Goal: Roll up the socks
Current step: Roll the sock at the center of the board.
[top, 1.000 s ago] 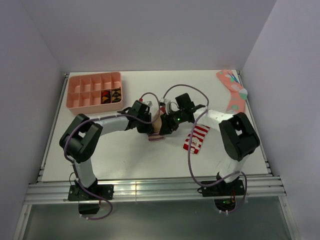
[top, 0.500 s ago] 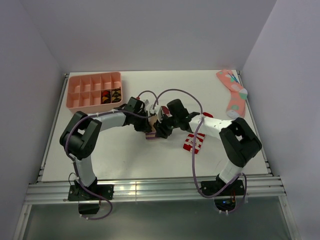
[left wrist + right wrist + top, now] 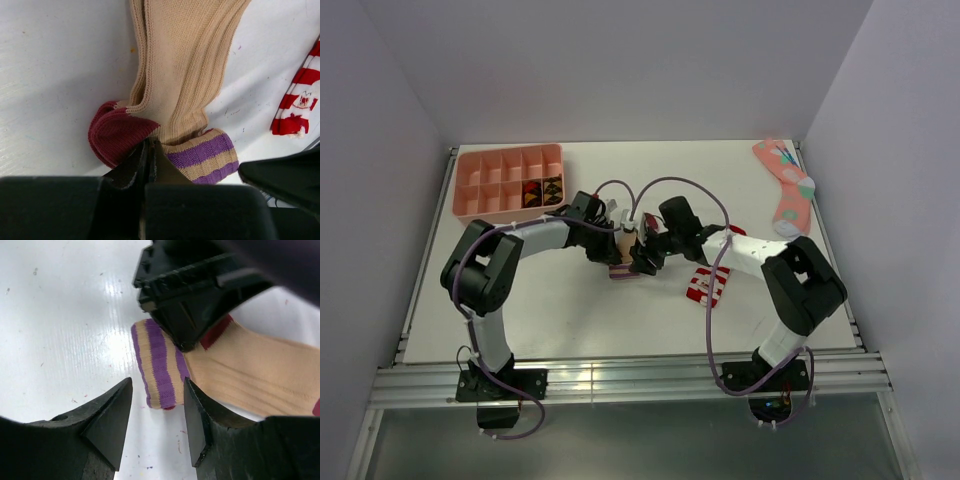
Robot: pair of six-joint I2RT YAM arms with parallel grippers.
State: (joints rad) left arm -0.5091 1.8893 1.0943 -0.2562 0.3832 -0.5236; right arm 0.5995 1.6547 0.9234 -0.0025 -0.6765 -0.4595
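The tan sock (image 3: 621, 247) lies at the table's middle, its purple-striped cuff (image 3: 159, 367) folded against the dark red part (image 3: 115, 135). My left gripper (image 3: 149, 146) is shut, its tips pinching the tan sock where cuff and red part meet. My right gripper (image 3: 156, 385) is open and faces the left one; its fingers stand just short of the cuff's end, one to each side, nothing between them. The red-and-white striped sock (image 3: 710, 283) lies flat to the right, beside the right arm.
A pink compartment tray (image 3: 460, 186) sits at the back left with small items in two cells. A pink patterned sock (image 3: 786, 190) lies at the back right near the wall. The two grippers (image 3: 632, 260) nearly touch, cables looping above them.
My right gripper has moved slightly left beside the tan sock's cuff. The left gripper and tan sock have shifted slightly left.
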